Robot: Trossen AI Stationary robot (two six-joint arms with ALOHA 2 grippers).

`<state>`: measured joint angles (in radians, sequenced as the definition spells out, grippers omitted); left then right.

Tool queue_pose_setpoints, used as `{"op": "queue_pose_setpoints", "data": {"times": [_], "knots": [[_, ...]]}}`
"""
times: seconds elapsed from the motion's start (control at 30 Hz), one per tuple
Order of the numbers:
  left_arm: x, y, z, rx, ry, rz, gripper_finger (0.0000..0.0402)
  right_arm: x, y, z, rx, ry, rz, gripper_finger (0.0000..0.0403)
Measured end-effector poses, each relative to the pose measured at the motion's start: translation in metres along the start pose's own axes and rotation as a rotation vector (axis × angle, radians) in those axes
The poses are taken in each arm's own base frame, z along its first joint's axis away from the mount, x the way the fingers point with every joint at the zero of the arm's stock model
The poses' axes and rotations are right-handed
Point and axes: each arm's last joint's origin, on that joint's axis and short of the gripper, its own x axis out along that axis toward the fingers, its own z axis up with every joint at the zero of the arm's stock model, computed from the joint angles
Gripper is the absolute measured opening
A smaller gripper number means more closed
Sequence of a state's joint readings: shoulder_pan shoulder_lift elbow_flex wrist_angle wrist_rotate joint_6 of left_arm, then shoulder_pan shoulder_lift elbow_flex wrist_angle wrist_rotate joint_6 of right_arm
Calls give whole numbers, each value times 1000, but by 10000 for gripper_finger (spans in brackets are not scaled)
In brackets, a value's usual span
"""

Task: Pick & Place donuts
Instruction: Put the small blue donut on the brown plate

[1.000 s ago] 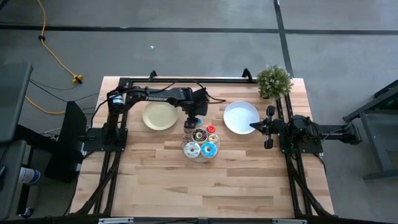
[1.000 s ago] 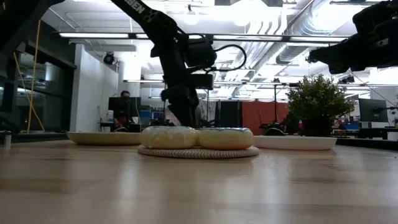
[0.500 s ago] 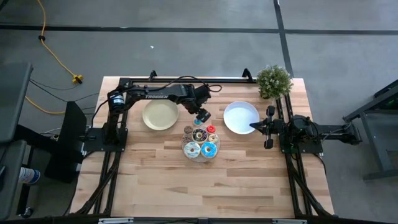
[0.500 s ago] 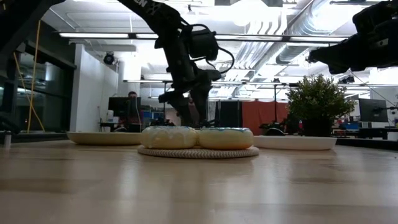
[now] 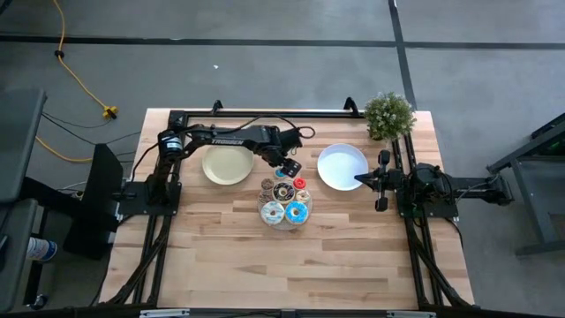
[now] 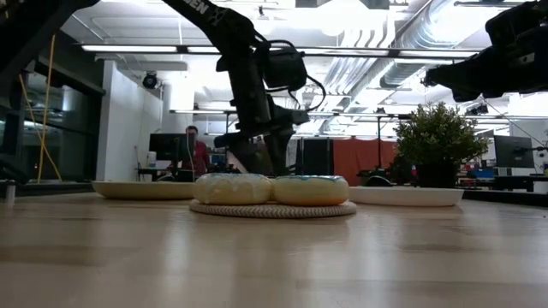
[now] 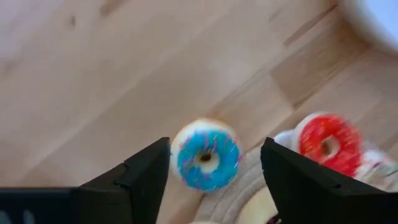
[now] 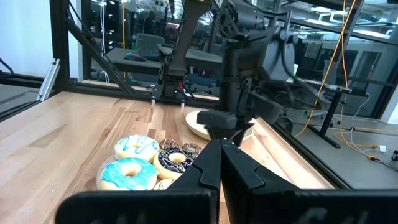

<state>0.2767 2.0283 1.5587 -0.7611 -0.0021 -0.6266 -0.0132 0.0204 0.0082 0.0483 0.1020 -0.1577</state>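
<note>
Hanging above the far rim of the round mat [image 5: 284, 224] near the counter [image 5: 353, 265] centre, the left claw [image 7: 214, 177] is spread wide around a blue donut [image 7: 206, 155] for gripping, while the right claw [image 5: 360, 179], shut and empty, is parked over the white plate [image 5: 340, 163].

Donuts on a woven mat at bench level

Two pale-iced donuts [image 6: 272, 189] sit side by side on the mat [image 6: 272, 209]; a dark arm [image 6: 248, 77] hangs behind, plates flanking, potted plant [image 6: 435, 144] at right

Both arms are matte black, with white lettering along the left arm [image 5: 231, 136] and black cables looping off its wrist.
</note>
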Motion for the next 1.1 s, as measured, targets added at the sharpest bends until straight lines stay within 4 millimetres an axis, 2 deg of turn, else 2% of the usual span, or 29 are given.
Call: {"op": "queue_pose_setpoints", "data": {"times": [0.23, 0.33, 0.53, 1.1], "knots": [[-1, -3, -1, -23, -14, 0, 354, 0, 0, 0, 0, 0, 0, 0], [-1, -4, -2, -28, 6, -13, 377, 0, 0, 0, 0, 0, 0, 0], [7, -3, -6, -20, 14, 37, 382, 0, 0, 0, 0, 0, 0, 0], [31, 0, -5, -19, 71, 30, 382, 0, 0, 0, 0, 0, 0, 0]]}}
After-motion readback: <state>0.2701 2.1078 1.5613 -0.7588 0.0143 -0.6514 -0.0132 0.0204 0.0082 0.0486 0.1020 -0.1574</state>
